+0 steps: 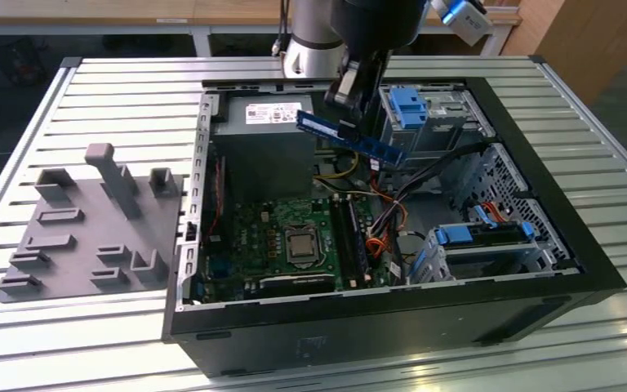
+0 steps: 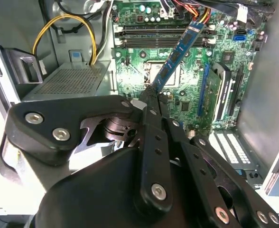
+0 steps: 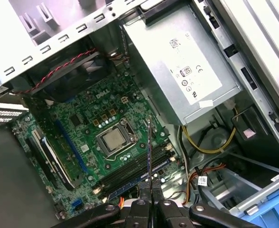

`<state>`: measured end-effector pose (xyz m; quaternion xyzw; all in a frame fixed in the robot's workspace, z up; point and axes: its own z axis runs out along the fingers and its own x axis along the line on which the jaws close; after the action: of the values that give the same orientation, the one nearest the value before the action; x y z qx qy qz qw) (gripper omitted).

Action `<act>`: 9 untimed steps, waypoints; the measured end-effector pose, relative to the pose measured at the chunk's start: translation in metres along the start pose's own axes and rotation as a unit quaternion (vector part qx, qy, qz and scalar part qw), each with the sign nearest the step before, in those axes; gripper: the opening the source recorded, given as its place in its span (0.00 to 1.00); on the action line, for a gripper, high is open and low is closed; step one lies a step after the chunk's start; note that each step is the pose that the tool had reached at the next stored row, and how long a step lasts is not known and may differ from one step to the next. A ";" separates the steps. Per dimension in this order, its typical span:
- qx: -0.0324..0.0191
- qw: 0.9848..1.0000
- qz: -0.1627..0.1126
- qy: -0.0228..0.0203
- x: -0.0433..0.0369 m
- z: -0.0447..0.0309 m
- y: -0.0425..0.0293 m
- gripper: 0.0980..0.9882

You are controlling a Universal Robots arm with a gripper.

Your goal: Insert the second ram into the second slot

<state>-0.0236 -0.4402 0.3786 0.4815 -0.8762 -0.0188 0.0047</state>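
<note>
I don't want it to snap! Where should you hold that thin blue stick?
Pinch its two wide flat faces, coming down from above. The blue stick is thin and flat, so the faces give grip, and its lower long edge stays free to plug in. The hand holds it like that.

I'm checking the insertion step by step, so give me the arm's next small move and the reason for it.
Probably lower the gripper, shut on the second ram, toward the memory slots on the motherboard. In the exterior view the stick hangs tilted in the air above the open case, clear of the board, so it likely needs to come down and line up with the slots.
</note>
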 end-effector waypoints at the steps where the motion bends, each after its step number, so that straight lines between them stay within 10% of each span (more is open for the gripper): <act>1: 0.000 1.000 0.003 0.000 0.0000 0.0000 0.0000 0.04; 9: 0.000 1.000 0.031 -0.001 0.0000 0.0000 0.0000 0.04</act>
<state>-0.0236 -0.4402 0.3786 0.4537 -0.8909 -0.0189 0.0041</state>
